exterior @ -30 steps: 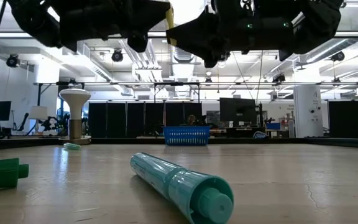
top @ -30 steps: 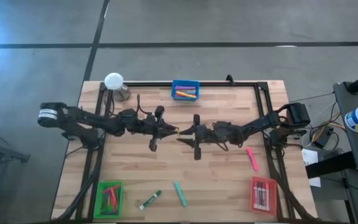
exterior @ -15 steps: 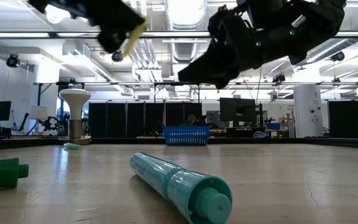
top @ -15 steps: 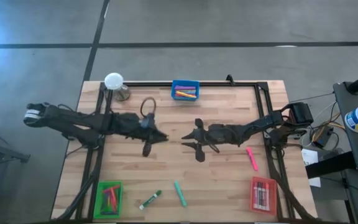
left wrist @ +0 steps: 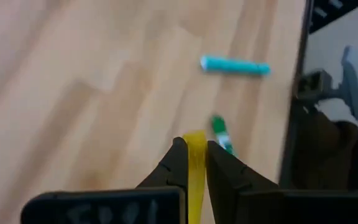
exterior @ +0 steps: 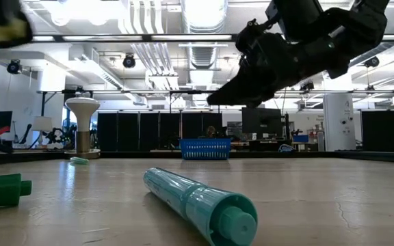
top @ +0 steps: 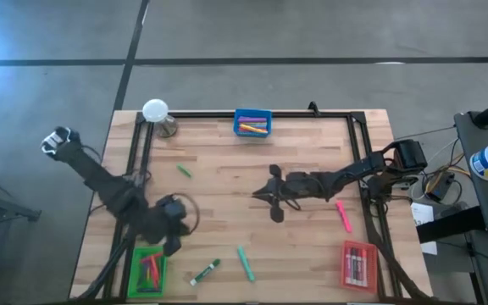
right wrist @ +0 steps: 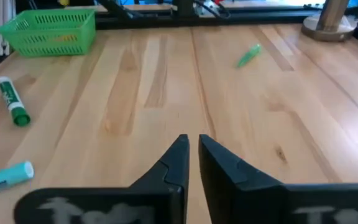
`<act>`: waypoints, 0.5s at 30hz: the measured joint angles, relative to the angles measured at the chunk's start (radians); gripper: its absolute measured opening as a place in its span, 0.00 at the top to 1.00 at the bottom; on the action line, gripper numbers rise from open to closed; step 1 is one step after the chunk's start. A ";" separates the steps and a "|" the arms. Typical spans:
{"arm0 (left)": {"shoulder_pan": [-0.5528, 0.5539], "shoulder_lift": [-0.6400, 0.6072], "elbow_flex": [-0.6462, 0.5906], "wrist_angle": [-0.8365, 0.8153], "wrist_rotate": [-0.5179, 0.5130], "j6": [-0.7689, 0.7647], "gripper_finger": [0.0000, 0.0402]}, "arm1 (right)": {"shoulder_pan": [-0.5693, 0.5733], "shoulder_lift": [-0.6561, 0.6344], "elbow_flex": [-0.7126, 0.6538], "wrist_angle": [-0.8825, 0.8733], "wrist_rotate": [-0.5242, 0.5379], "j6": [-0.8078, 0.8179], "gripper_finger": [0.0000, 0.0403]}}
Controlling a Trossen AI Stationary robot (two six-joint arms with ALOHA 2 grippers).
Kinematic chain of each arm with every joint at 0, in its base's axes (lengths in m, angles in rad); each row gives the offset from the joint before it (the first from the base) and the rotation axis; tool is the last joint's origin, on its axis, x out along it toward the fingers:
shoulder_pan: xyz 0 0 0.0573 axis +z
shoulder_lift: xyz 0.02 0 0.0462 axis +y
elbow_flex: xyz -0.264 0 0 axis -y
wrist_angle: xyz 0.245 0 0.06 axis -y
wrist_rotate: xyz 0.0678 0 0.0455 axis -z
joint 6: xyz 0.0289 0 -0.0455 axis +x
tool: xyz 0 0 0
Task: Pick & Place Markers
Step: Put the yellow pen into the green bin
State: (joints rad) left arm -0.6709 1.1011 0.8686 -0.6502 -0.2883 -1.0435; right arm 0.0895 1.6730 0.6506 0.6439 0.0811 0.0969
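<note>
Bare central planks; left pincer [left wrist: 192,163] clamping yellow marker [left wrist: 196,171], right pincer [right wrist: 193,151] closed empty.

A yellow marker [left wrist: 195,163] sits pinched in the left claw [left wrist: 192,163], lengthwise between the fingers. On the desk [top: 227,207] a teal marker [top: 244,263] lies flat at six o'clock, a green-and-white marker [top: 204,272] just beside it at seven, a pink marker [top: 343,215] at four, and a small green marker [top: 183,171] at ten.
</note>
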 joint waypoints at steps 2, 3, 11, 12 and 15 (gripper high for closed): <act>-0.080 0.008 0.017 -0.032 -0.011 -0.104 0.93 | 0.000 0.000 -0.012 0.000 0.000 0.007 0.93; -0.118 0.014 0.025 -0.045 -0.018 -0.154 0.93 | 0.001 0.000 -0.017 -0.001 0.000 0.008 0.93; -0.322 0.125 0.046 -0.063 -0.001 -0.392 0.92 | 0.011 0.000 -0.030 0.000 0.000 0.009 0.93; -0.330 0.143 0.046 -0.063 0.019 -0.413 0.92 | 0.013 0.000 -0.030 0.001 0.000 0.009 0.93; -0.345 0.196 0.045 -0.061 0.106 -0.458 0.93 | 0.015 0.000 -0.030 0.001 0.000 0.008 0.93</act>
State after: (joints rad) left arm -1.0160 1.2974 0.9138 -0.7109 -0.1828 -1.5016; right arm 0.1048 1.6733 0.6205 0.6445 0.0812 0.1052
